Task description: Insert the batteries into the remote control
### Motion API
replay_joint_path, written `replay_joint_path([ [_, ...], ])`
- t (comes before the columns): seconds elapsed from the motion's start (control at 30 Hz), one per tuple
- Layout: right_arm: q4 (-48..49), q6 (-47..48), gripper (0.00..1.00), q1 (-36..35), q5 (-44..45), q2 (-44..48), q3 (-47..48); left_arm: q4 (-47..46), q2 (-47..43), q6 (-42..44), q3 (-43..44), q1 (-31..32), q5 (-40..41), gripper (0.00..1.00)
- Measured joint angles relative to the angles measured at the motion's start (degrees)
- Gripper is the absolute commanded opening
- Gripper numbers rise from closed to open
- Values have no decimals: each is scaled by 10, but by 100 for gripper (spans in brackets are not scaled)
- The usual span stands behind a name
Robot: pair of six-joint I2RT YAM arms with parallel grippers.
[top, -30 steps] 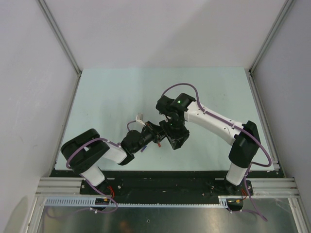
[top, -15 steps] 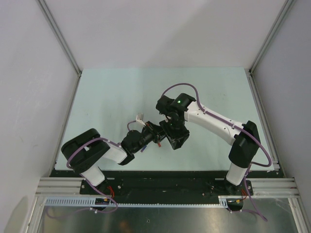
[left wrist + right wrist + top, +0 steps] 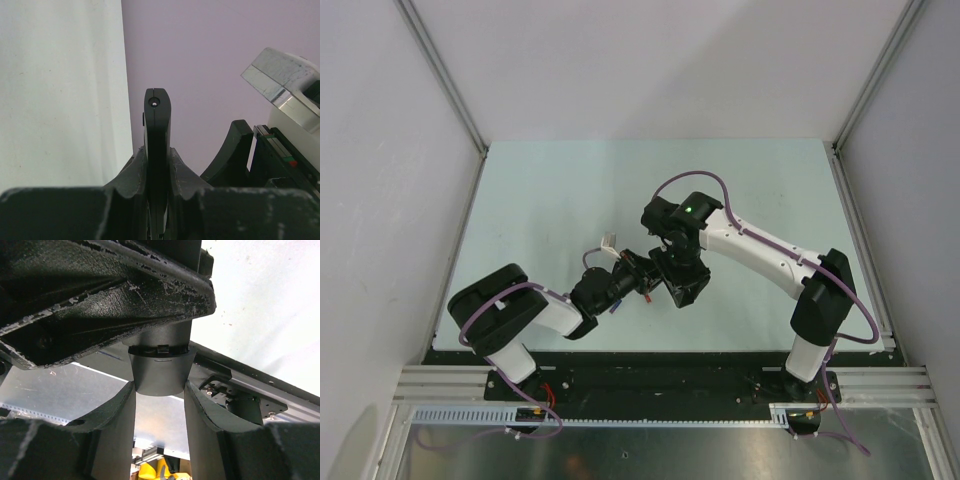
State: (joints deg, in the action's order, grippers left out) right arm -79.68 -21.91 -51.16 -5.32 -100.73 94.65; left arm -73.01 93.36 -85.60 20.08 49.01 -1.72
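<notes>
Bases at the near edge, both my arms reach in to one spot over the near middle of the table [image 3: 550, 200], and everything turns on how the remote control [image 3: 157, 120] lies there. My left gripper [image 3: 158, 157], coming from the near left, is clamped on it. Its two fingers press the flat faces, and I see the remote control edge-on, a thin black bar lying across between the fingertips, off the table. So its long axis runs crosswise to my left gripper's fingers, with one end toward the near edge, at my right gripper [image 3: 160, 401], which comes down from the far right. From the right wrist the free end of the remote control sits between that gripper's fingers [image 3: 122, 420], one at each narrow side. They look to touch it or stand just off it, and I cannot tell whether they pinch it or only flank it. From above, the bar itself is hidden under the two grippers. The right gripper is thus the one at the free end, and the left is the one carrying it. I judge that the coming move depends on holding that axis steady while one gripper turns or takes the bar so the batteries can go in. No batteries show in any view, so I cannot say where they lie.
</notes>
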Motion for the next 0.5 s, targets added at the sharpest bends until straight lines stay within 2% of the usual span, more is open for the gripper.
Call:
replay_joint_path([
  [0.5,12,-3,54,1,6,0,8,-6,0,-4,2,2,-9,0],
])
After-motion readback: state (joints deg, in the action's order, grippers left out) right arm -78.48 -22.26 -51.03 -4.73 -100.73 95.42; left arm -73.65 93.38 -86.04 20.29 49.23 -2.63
